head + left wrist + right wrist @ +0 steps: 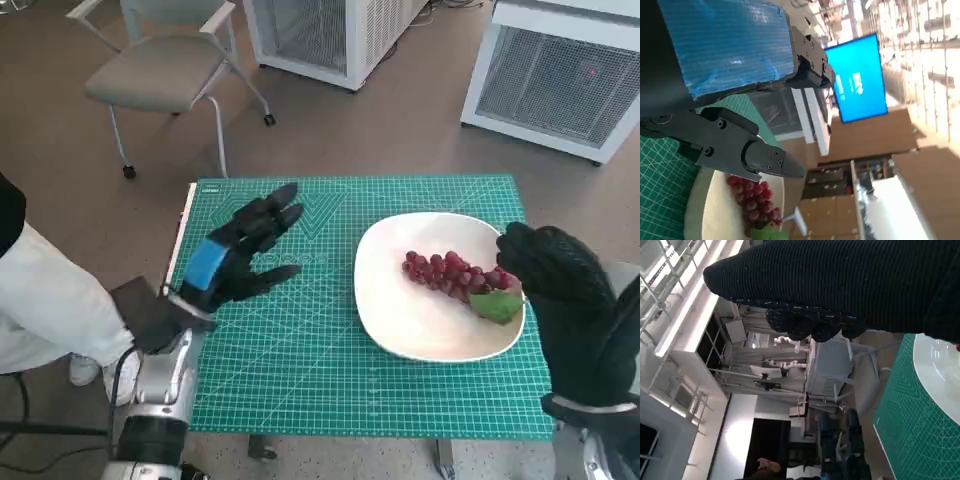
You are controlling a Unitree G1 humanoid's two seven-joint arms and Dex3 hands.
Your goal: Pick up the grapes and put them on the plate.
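- Lay on the plate (400, 320), right of centre: grapes (452, 274).
- Hovered left of centre, fingers spread, holding nothing: left hand (235, 258).
- Hovered high near the grapes' right end; finger state impossible to tell: right hand (560, 280).

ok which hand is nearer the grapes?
Right. The right hand hovers high near the leafy end of the grapes on the plate; the left hand hovers over the mat, well clear of the plate.

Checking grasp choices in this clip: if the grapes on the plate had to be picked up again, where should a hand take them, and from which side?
Probably from above, fingers closing across the middle of the grapes. The bunch lies long and flat on the plate, whose raised rim hinders a low sideways approach. The right hand hovers high near its leafy end, nearer than the left hand.
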